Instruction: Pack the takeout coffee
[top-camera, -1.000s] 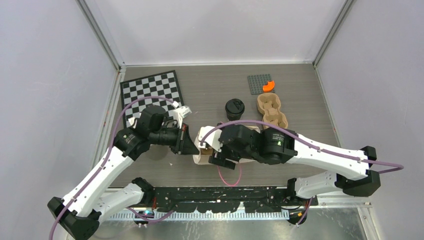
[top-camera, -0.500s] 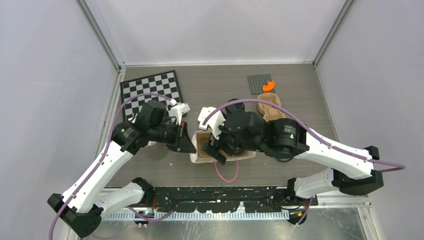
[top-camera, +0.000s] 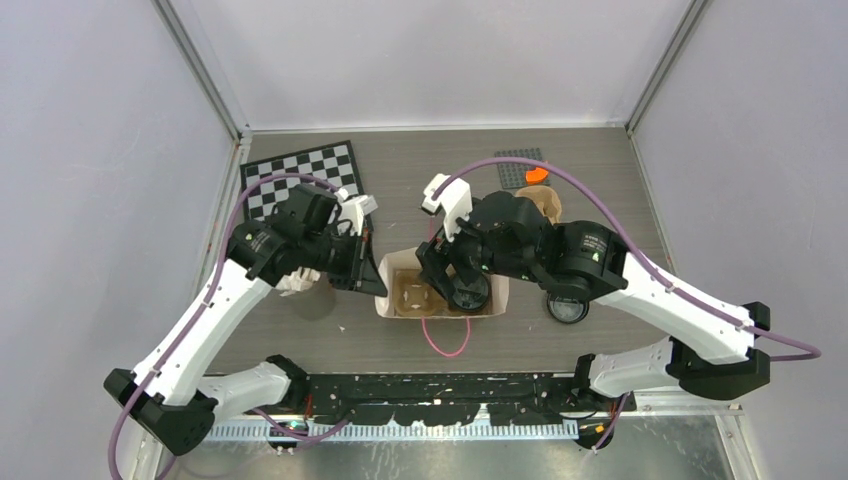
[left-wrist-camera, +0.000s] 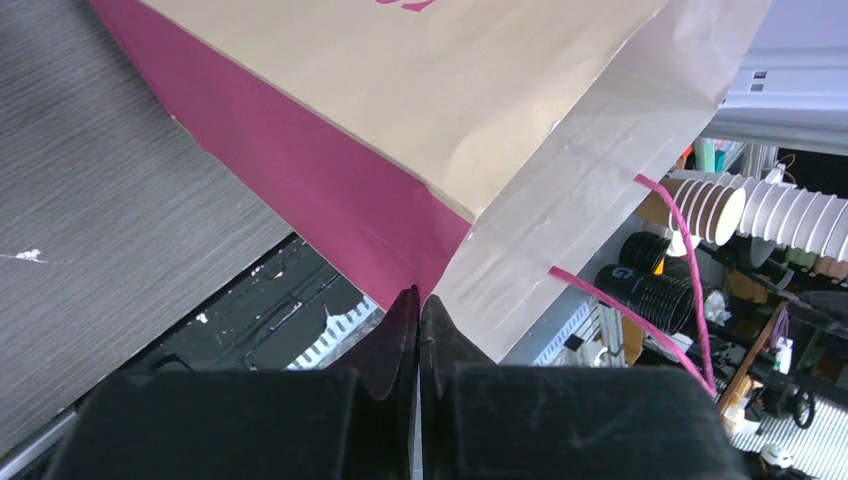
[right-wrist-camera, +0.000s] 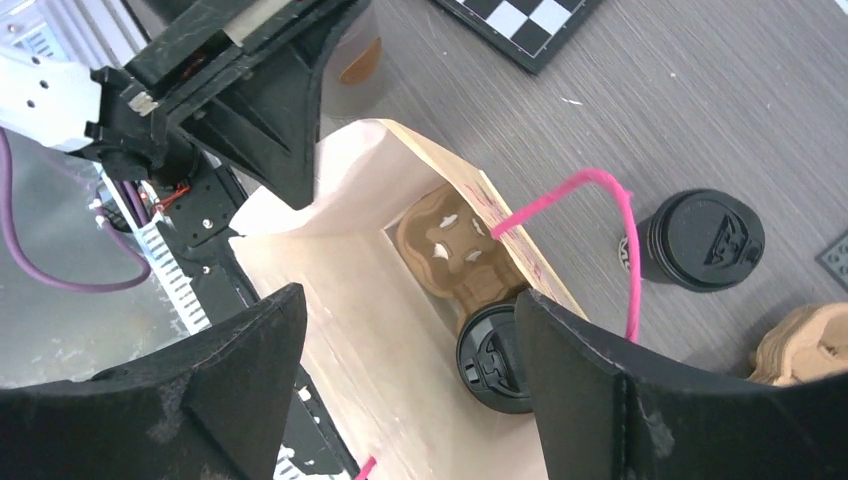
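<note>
A tan paper bag (top-camera: 395, 268) with pink handles stands open at the table's middle. A brown cup carrier (right-wrist-camera: 452, 238) lies in its bottom, with one takeout coffee cup (top-camera: 467, 293) (right-wrist-camera: 492, 362), black lid up, seated in it. The second lidded cup (right-wrist-camera: 705, 240) stands on the table just beyond the bag; the right arm hides it in the top view. My left gripper (top-camera: 372, 275) (left-wrist-camera: 418, 300) is shut on the bag's left rim corner. Above the bag's mouth my right gripper (top-camera: 452, 280) (right-wrist-camera: 410, 310) hangs open, holding nothing.
A checkerboard (top-camera: 300, 180) lies at the far left. A grey baseplate (top-camera: 515, 165) with an orange piece (top-camera: 537, 175) sits at the back. A spare brown carrier (right-wrist-camera: 800, 345) is beside the loose cup. One pink bag handle (top-camera: 447, 338) droops toward the near edge.
My right arm has risen higher over the mouth of the bag. The bag now stands wide open, showing the carrier and a cup. My left gripper kept its grip.
</note>
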